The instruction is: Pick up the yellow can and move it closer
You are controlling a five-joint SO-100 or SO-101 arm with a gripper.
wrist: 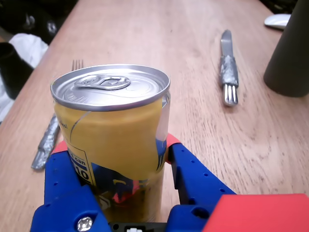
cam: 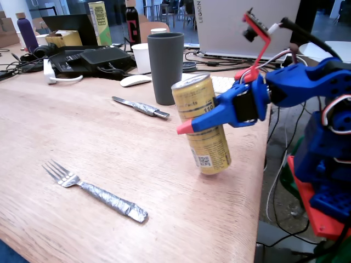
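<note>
likely an office: laptop, mouse and cables crowd the wooden desk.

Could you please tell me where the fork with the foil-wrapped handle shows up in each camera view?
Fixed view: the fork lies lower left on the table, left of the yellow can.
Wrist view: it sits at the left edge, partly behind the can.
Shared landmark: the grey cup.

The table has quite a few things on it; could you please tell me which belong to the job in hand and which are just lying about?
Part of the job:
yellow can, tilted
gripper, shut on it

Lying about:
fork
knife
grey cup
white mouse
</note>
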